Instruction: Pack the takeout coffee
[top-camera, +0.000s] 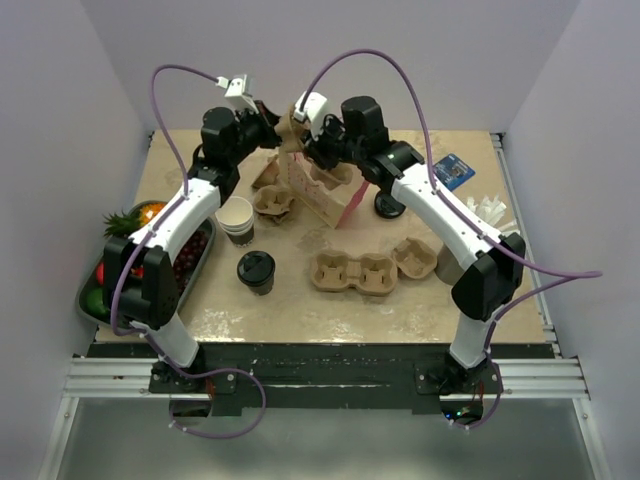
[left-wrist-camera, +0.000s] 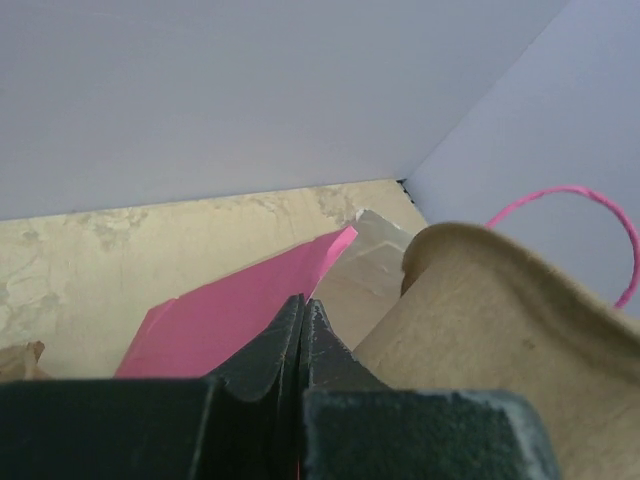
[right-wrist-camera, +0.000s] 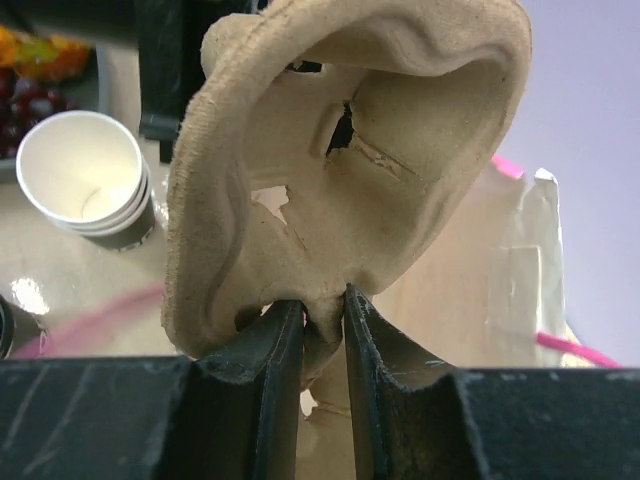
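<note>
right gripper (right-wrist-camera: 322, 308) pinches the pulp cup carrier (right-wrist-camera: 400, 120) rim, jaws narrowly apart (left gripper (left-wrist-camera: 303, 308) pressed fully closed).

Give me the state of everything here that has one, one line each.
takeout coffee: upright on the table, lid on, not packed.
stacked cups: upright, lidless, top one empty.
paper bag: mouth open.
held carrier: raised on edge.
right pincer: shut on the held carrier.
left pincer: shut.
spare carrier: flat on the table, empty.
</note>
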